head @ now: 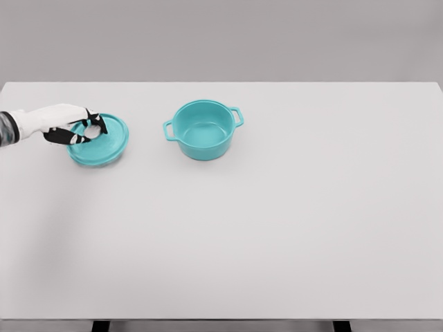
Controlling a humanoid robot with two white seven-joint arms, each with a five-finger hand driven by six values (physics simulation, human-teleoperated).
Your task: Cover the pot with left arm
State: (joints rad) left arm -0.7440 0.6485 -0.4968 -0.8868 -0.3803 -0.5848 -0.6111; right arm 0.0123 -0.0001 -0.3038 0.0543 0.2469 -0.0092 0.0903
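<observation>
A teal pot (203,129) with two side handles stands uncovered on the white table (277,228), a little left of the middle. Its round teal lid (104,144) is well to the left of it, tilted slightly and close to the tabletop. My left hand (84,128) comes in from the left edge and has its dark fingers curled around the white knob on top of the lid. The lid and the pot are apart by roughly a lid's width. The right arm does not show.
Only the pot and the lid are on the table. Its far edge runs behind the pot, and the near edge lies along the bottom of the picture.
</observation>
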